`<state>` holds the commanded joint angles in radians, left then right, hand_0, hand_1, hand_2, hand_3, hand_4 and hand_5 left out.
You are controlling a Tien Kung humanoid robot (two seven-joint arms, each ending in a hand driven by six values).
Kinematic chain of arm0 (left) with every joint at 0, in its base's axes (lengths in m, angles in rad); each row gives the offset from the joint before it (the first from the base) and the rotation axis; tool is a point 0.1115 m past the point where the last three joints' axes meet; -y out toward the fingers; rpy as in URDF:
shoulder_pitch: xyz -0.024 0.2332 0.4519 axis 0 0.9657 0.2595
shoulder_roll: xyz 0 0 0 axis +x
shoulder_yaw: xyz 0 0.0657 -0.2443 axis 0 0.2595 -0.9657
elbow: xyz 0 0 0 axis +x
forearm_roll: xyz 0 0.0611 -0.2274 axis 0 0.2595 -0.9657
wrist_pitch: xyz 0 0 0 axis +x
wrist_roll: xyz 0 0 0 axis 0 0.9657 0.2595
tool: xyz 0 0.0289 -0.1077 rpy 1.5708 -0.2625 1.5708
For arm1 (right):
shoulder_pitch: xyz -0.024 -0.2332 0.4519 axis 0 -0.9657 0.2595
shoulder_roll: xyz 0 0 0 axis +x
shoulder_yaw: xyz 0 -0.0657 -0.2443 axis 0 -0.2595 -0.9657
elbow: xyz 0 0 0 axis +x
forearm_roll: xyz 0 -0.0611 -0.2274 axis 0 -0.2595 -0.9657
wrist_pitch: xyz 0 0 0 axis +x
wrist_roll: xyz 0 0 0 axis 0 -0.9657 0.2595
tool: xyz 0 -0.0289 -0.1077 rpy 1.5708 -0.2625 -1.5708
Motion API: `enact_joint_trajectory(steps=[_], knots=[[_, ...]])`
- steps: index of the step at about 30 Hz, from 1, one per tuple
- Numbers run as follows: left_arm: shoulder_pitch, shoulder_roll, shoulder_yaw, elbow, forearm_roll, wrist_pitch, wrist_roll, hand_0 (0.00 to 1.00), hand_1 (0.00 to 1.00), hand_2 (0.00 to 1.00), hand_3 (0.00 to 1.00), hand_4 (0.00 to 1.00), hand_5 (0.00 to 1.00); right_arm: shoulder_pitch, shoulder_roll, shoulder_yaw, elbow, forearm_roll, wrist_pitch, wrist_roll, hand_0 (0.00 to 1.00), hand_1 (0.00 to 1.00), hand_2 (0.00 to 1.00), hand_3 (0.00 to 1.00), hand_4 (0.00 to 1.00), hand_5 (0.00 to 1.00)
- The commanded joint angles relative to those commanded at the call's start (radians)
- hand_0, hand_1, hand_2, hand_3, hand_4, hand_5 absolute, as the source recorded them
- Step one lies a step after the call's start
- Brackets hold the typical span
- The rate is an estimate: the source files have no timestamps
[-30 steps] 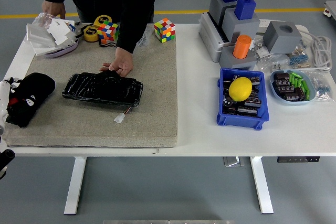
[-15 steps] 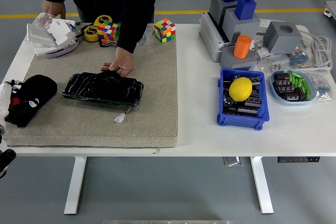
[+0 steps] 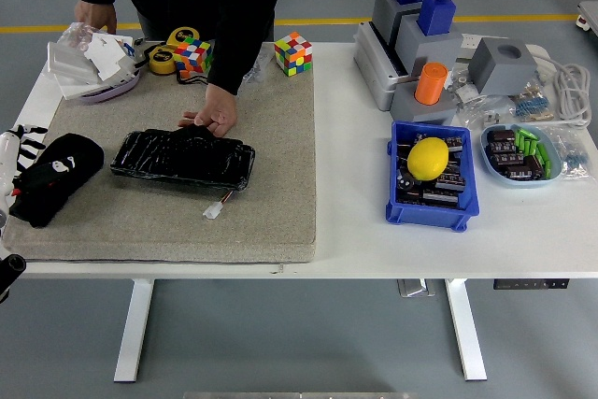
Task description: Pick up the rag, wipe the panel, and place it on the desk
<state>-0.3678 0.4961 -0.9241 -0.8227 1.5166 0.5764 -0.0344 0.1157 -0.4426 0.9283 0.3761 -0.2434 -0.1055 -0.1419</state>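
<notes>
Left hand (image 3: 11,170) at mat edge opens at rag (image 3: 54,177); person's hand (image 3: 215,119) steadies panel (image 3: 183,157) for wiping.

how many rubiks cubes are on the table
2. One cube sits near the middle of the mat's far edge beside the tape rolls; the other cube at the mat's far-right corner. None seem hidden.

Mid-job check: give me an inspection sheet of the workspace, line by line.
Surface: white table with a beige mat on its left half.
Job's things: black rag at the mat's left edge; black panel on the mat, a person's hand on its far edge.
Clutter: two puzzle cubes, tape rolls, blue bin with a yellow lemon, grey blocks.
Grippers: left hand at the rag, grip unclear; right not seen.
Cables: white cord, far right.
Surroundings: grey floor, yellow line.
</notes>
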Motion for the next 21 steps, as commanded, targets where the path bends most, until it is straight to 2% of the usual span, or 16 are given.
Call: enact_joint_trajectory(steps=[2,3,8,9,15,21], knots=[[0.008,0.009,-0.019,-0.031,0.017,-0.008,0.014,0.373,0.569,0.627,0.757,0.998,0.645,-0.002,0.0,0.002,-0.001,0.0,0.0,0.0,0.72,0.616,0.673,0.612,0.998,0.604],[0.01,0.012,-0.025,-0.043,0.022,-0.01,0.019,0.373,0.573,0.634,0.756,0.998,0.705,-0.003,-0.001,0.001,-0.001,0.001,0.0,-0.001,0.72,0.614,0.673,0.612,0.998,0.603],[0.025,0.03,-0.076,-0.128,0.067,-0.03,0.059,0.373,0.573,0.634,0.756,0.998,0.705,-0.005,-0.001,0.001,-0.004,0.001,-0.001,0.0,0.72,0.614,0.673,0.612,0.998,0.603],[0.028,0.033,-0.084,-0.145,0.074,-0.033,0.068,0.381,0.597,0.649,0.761,0.998,0.778,-0.005,-0.001,0.001,-0.003,0.001,-0.001,0.0,0.72,0.614,0.673,0.613,0.998,0.603],[0.059,0.051,-0.132,-0.252,0.117,-0.065,0.138,0.383,0.603,0.653,0.763,0.998,0.79,-0.007,0.0,0.003,-0.005,-0.002,-0.002,0.001,0.72,0.613,0.673,0.612,0.998,0.602],[0.089,0.065,-0.178,-0.321,0.121,-0.084,0.174,0.39,0.607,0.655,0.764,0.998,0.786,-0.006,0.002,0.0,-0.006,-0.003,-0.003,0.002,0.72,0.613,0.673,0.612,0.998,0.603]])
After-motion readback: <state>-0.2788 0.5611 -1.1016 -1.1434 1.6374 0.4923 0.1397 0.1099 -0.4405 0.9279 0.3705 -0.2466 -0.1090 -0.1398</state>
